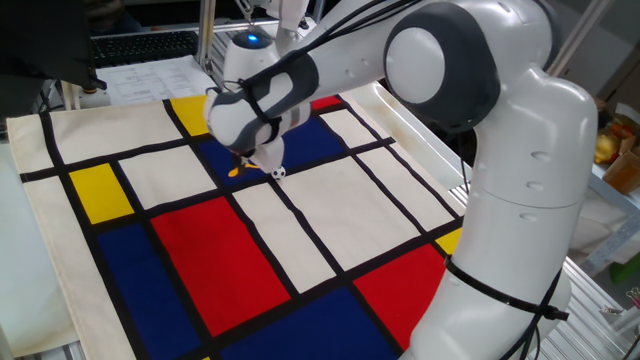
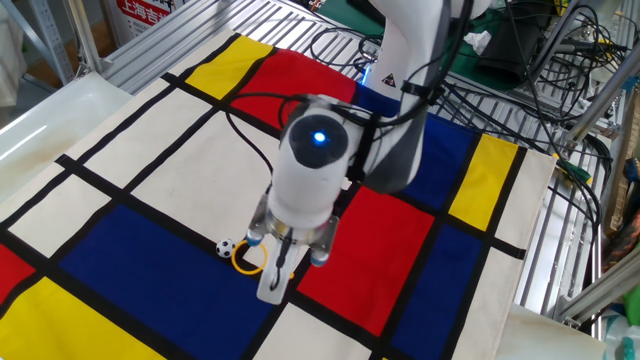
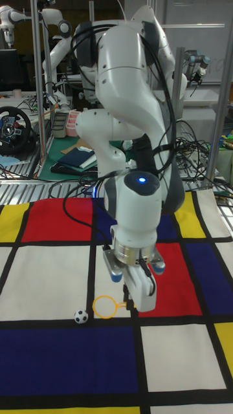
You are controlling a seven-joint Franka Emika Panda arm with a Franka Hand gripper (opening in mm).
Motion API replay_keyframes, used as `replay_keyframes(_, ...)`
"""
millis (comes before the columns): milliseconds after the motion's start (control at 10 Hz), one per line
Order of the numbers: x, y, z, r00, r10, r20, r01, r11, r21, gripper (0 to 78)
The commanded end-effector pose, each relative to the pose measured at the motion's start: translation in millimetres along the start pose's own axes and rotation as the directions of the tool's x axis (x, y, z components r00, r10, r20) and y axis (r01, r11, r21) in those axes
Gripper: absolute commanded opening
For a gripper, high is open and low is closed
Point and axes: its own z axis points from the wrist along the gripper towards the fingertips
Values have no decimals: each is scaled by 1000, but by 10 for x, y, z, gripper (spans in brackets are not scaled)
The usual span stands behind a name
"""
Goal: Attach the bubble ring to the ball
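The ball, tiny and white with black patches, lies on a black stripe of the cloth; it also shows as the ball and the ball. The bubble ring is a thin yellow hoop with a short orange handle, hanging low just right of the ball with a small gap. In the other fixed view the bubble ring nearly touches it. My gripper is shut on the handle and points down over the cloth. In one fixed view the gripper hides the hoop and only the orange handle tip shows.
A cloth of red, blue, yellow and white panels with black lines covers the table. A wire rack with cables lies behind the arm. A white tray borders the cloth's left side. Boxes and clutter stand beside the table.
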Motion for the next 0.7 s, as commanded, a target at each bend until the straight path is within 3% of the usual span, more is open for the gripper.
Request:
replay_keyframes(100,-107,-87,37,1000,-31,0,31,999,-8,12)
replay_keyframes(700,-130,-89,45,999,-54,6,54,998,-13,12)
